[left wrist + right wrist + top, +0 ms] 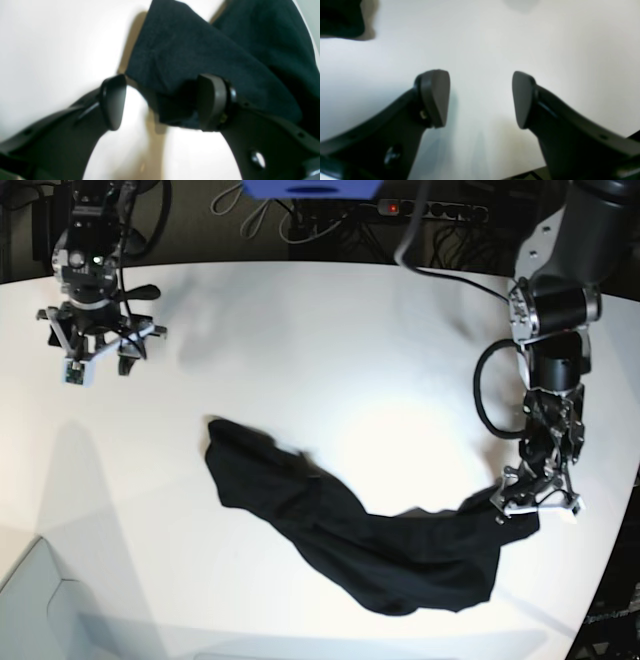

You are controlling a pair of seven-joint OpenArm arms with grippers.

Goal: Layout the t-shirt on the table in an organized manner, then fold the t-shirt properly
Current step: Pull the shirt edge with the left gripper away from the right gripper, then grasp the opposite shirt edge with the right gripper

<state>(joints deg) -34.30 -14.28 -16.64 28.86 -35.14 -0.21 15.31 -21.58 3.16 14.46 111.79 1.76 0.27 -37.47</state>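
Note:
The black t-shirt [340,530] lies crumpled in a long diagonal strip across the near half of the white table [330,340], from centre-left down to the right. My left gripper [538,502] is low at the shirt's right end. In the left wrist view the left gripper [162,102] is open, and a corner of the t-shirt [200,50] sits between the jaws against the right finger [212,102]. My right gripper [100,360] hovers at the far left, well away from the shirt. The right gripper [480,100] is open over bare table [495,37].
Cables and a power strip [430,210] run beyond the far edge. The table's curved edge [612,560] passes close to the left arm. A pale box [30,600] sits at the near left corner. A dark blurred patch [340,20] fills one corner of the right wrist view.

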